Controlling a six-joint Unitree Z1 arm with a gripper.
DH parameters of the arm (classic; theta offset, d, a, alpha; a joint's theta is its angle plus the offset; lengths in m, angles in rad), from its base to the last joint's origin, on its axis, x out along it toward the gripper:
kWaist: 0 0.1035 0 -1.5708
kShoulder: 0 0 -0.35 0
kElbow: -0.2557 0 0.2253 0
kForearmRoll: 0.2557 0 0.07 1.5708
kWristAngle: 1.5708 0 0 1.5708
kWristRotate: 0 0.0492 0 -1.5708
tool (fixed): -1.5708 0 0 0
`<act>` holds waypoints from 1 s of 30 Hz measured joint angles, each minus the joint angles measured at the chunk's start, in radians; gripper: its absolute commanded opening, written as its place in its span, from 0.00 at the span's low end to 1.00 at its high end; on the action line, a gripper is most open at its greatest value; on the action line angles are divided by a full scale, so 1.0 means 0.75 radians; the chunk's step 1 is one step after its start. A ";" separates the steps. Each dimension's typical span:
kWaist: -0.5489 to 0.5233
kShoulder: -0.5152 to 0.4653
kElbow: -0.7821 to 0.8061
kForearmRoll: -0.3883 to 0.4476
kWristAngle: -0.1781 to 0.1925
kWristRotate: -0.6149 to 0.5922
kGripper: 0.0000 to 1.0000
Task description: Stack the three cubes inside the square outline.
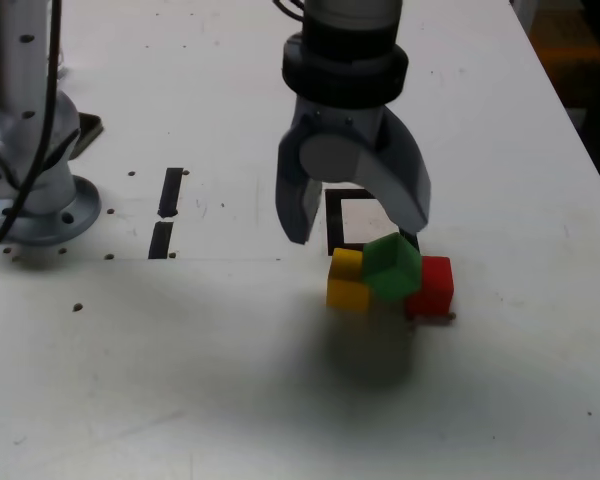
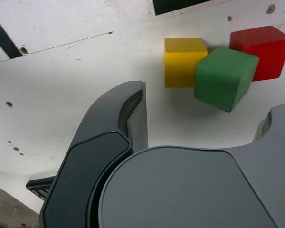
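Observation:
My gripper [image 1: 355, 232] hangs open just above the three cubes, nothing between its fingers [image 2: 135, 116]. The yellow cube [image 1: 347, 280] and the red cube [image 1: 432, 286] sit on the white table a small gap apart. Tilted, the green cube [image 1: 391, 266] rests over that gap and leans on both. Its top is close under the finger on the exterior view's right; contact cannot be told. The wrist view shows yellow [image 2: 183, 61], green [image 2: 225, 78] and red [image 2: 263, 50] beyond the open gripper [image 2: 206, 118]. The square outline [image 1: 335, 222] lies just behind the cubes, partly hidden by the gripper, with no cube inside it.
Two short black strips [image 1: 170, 192] [image 1: 161, 240] lie at the exterior view's left, near the arm's grey base [image 1: 35, 190] and its cable. The table's edge [image 1: 580, 130] runs along the right. Small screw holes dot the tabletop.

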 measured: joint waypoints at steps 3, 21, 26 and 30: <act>0.000 0.017 0.000 -0.019 0.000 0.009 0.92; 0.000 0.096 -0.006 -0.088 0.011 0.025 0.91; 0.000 0.115 -0.006 -0.104 0.007 0.032 0.91; 0.000 0.129 -0.004 -0.120 -0.003 0.044 0.91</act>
